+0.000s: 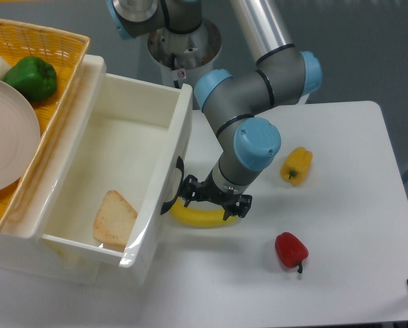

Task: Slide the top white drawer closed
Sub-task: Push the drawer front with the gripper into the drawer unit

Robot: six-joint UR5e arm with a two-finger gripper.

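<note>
Jaws stand apart, holding nothing, on the gripper, which sits just above the banana with 1 finger close to the black handle; whether it touches the handle cannot be told. From the gripper, the top white drawer lies toward 9 o'clock, pulled out and open, with a slice of toast on its floor near the front wall. At 10 o'clock of the drawer a yellow wicker basket holds a green pepper and a white plate. On the table, a yellow pepper lies at 2 o'clock of the gripper and a red pepper at 4 o'clock.
</note>
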